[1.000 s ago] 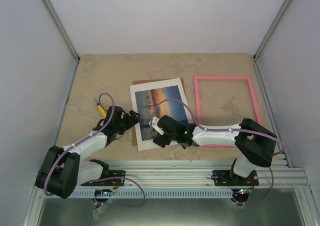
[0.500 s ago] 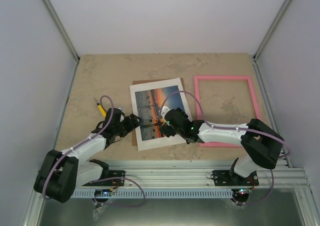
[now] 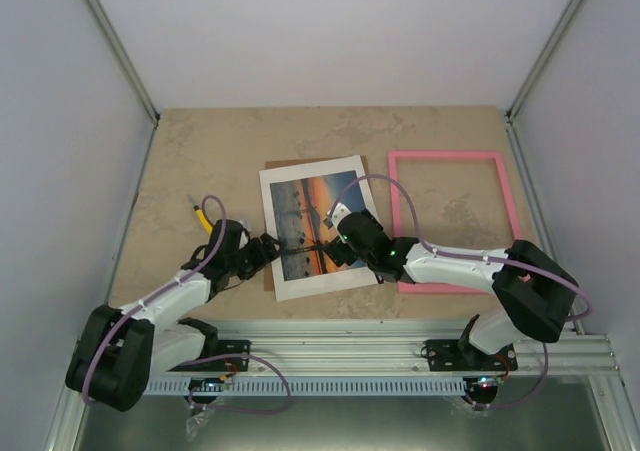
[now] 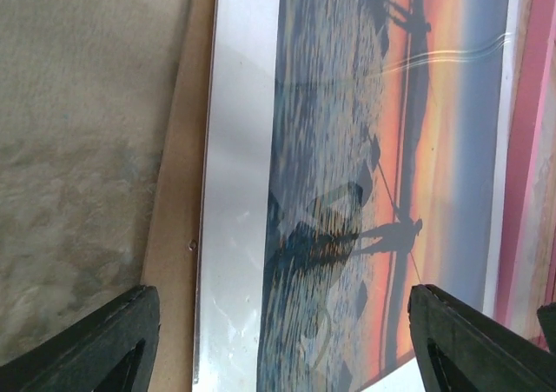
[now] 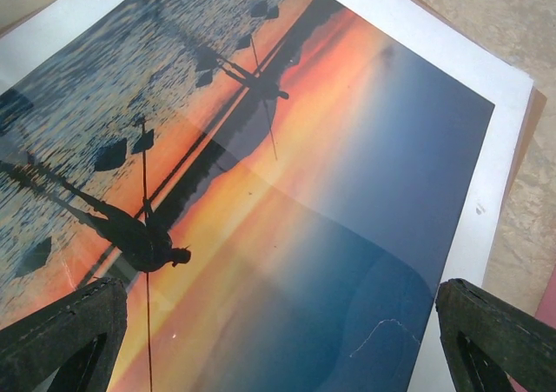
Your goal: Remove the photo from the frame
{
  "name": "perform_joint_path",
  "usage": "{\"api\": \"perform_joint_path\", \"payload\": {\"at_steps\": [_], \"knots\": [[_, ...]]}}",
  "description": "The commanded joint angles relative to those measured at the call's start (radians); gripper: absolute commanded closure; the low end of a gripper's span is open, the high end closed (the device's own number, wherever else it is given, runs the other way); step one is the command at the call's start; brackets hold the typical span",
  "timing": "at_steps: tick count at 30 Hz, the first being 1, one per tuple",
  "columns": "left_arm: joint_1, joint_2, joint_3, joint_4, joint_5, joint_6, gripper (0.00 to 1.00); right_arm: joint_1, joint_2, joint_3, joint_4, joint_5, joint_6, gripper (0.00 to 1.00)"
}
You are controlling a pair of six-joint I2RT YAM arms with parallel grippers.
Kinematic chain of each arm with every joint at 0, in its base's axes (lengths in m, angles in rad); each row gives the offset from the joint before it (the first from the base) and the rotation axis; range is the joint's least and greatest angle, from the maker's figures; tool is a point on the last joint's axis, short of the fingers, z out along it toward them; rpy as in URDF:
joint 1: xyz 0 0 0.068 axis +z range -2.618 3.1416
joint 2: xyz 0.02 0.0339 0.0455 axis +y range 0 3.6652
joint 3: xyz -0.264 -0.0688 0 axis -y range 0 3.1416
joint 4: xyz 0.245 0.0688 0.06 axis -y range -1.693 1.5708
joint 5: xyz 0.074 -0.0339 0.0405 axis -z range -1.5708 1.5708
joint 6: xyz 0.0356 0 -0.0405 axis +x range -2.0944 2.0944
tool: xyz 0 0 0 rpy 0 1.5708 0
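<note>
The photo, an orange sunset over blue water, lies face up inside a white mat on a brown backing board at the table's middle. The pink frame lies apart to its right with nothing inside it. My left gripper is open at the photo's left edge. In the left wrist view it straddles the mat and photo. My right gripper is open low over the photo's near right part. In the right wrist view it spans the photo.
A small yellow-tipped tool lies on the table just beyond my left arm. Grey walls close in the table on three sides. A metal rail runs along the near edge. A pink corner of the frame shows in the right wrist view.
My right gripper has moved from the photo's near edge further out over the picture. My left gripper has edged right, closer to the photo's left edge.
</note>
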Motion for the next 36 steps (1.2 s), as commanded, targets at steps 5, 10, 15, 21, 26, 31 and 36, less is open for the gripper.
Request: {"api": "perform_joint_path", "payload": {"at_steps": [5, 10, 15, 21, 26, 31, 36], "knots": [[-0.023, 0.038, -0.019, 0.003, 0.03, 0.02, 0.2, -0.001, -0.01, -0.01, 0.027, 0.003, 0.015, 0.02], [-0.036, 0.053, -0.021, 0.042, 0.052, 0.013, 0.22, -0.001, -0.009, -0.01, 0.028, 0.001, 0.014, 0.02], [-0.044, 0.055, -0.024, 0.058, 0.053, 0.004, 0.23, -0.001, -0.015, -0.013, 0.03, -0.006, 0.014, 0.02], [-0.045, 0.024, -0.022, 0.082, 0.064, -0.018, 0.28, -0.001, -0.033, -0.025, 0.045, -0.033, 0.004, 0.02], [-0.049, -0.001, -0.009, 0.086, 0.074, -0.033, 0.32, 0.003, -0.042, -0.03, 0.055, -0.08, -0.014, 0.02], [-0.056, -0.003, -0.001, 0.098, 0.074, -0.041, 0.32, 0.022, -0.042, -0.034, 0.066, -0.118, -0.04, 0.02], [-0.073, 0.042, 0.01, 0.135, 0.079, -0.049, 0.33, 0.042, -0.039, -0.033, 0.075, -0.142, -0.059, 0.02]]}}
